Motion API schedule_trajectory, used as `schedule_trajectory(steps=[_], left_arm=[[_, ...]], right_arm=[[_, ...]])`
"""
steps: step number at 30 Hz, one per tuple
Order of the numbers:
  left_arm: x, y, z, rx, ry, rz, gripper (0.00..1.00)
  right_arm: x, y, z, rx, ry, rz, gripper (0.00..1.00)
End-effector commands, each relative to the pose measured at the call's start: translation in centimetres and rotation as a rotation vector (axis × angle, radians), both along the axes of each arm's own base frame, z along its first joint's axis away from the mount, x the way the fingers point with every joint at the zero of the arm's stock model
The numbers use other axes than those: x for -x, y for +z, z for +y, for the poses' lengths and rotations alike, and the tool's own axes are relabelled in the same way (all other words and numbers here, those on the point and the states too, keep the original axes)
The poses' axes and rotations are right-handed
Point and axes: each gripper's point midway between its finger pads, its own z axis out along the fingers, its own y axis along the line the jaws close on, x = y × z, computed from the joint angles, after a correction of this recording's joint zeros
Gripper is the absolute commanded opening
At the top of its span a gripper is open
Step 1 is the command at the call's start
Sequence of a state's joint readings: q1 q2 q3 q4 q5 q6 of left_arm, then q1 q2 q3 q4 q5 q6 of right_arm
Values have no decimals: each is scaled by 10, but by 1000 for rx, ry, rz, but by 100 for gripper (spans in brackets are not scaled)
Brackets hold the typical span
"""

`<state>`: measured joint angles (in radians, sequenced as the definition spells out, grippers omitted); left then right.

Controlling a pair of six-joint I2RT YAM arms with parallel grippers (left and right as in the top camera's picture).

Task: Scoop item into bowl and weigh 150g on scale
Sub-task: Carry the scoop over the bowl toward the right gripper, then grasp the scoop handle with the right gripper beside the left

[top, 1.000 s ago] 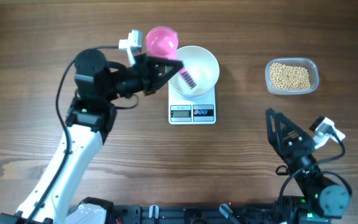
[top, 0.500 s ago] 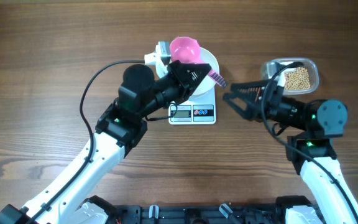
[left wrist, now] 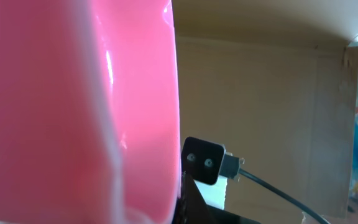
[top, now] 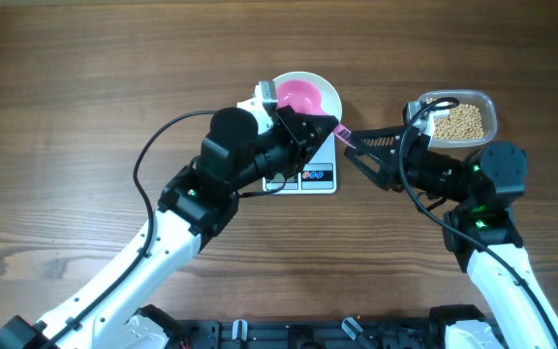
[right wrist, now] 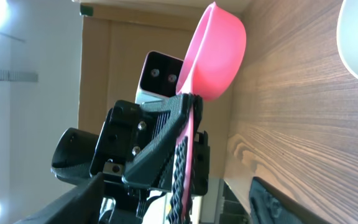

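**Scoop caught between two hands above the scale**

The flat white digital kitchen scale point(top: 314, 176) sat mid-worktop with the round glossy white bowl point(top: 333, 93) on its platform. Directly over that bowl the left hand point(top: 323, 128) was clamped tight on the ribbed handle of a pink plastic scoop point(top: 298, 97), whose cup looked empty from overhead. Just right of the scale, the right hand point(top: 352, 148) pointed at the free end of the handle; its two fingers stood well apart on either side of it and gripped nothing. Farther right of the scale, well apart from it, the small round tan beans point(top: 463, 121) lay in a clear rounded-rectangular plastic container point(top: 495, 121) on the brown wooden worktop point(top: 114, 78). No beans showed in the visible part of the bowl.

This read as a hand-over, with scooping not yet begun. The exposed handle looked short, so the right fingers could pinch against the left hand rather than the handle. If the left hand let go before the right had a firm hold, the scoop would probably drop into the bowl and might push it off the scale. A skewed grip could also twist the scoop and spill beans beside the scale later.
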<state>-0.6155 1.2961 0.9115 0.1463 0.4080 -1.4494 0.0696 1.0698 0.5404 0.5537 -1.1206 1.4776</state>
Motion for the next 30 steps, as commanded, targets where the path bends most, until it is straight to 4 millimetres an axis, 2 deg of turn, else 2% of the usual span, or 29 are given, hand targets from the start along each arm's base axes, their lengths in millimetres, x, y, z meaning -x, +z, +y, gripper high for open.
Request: schedule_trajectory(steps=[1, 4, 7, 13, 23, 25, 30], left_arm=[[1, 3, -3, 1, 1, -15, 4], [1, 4, -3, 1, 1, -16, 4], [1, 4, -3, 2, 0, -16, 4], [4, 10, -9, 16, -14, -43, 4], [8, 6, -11, 3, -23, -32, 4], [8, 6, -11, 2, -19, -32, 4], [8, 6, -11, 2, -20, -32, 4]], right_arm=[[-5, 4, 0, -31, -24, 58, 59], [-6, 1, 0, -57, -19, 138, 56], [-7, -1, 0, -83, -19, 209, 45], [-9, -2, 0, -113, -25, 284, 34], [-12, 0, -1, -119, -39, 277, 30], [-9, 6, 0, -112, -26, 213, 31], [-8, 6, 0, -100, -17, 190, 26]])
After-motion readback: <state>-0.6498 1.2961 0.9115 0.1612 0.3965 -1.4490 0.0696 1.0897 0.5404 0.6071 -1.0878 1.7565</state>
